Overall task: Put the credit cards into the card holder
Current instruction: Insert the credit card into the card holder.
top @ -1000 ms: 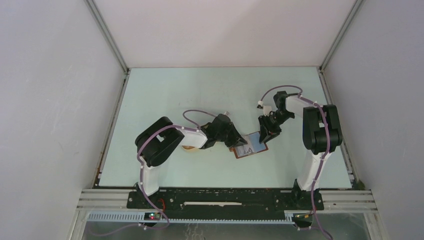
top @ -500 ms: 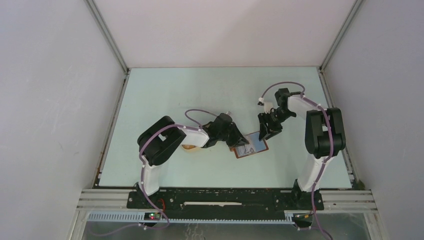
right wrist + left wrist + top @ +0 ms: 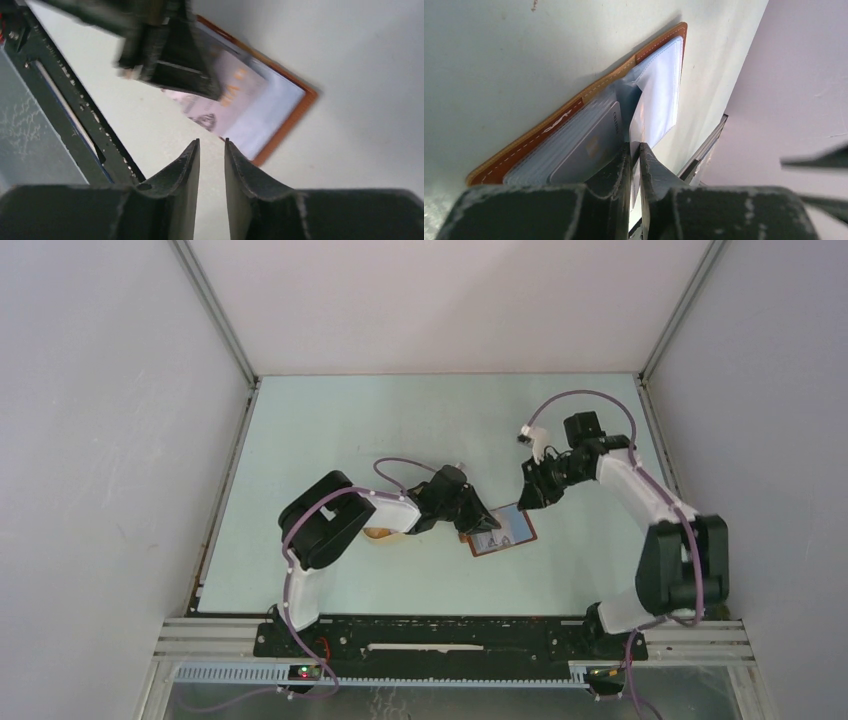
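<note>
Our left wrist view alone reveals the left gripper (image 3: 635,148) pinching the stitched card holder (image 3: 558,117) by its glossy sleeve; right gripper (image 3: 212,145) slightly parted, empty.

Encl.: pale mint-green tabletop (image 3: 400,420), plain white walls (image 3: 450,300) on 3 sides w/ alu corner rails (image 3: 215,308), black metal bar (image 3: 500,636) up front; soft light.

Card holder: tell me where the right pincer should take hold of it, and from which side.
Probably the bare leather border at the card holder's right-hand edge, coming in from the right. It lies open and flat, the border juts past the clear sleeves, and the left pincer pinches a sleeve near the middle. The right pincer stands empty on that side.
</note>
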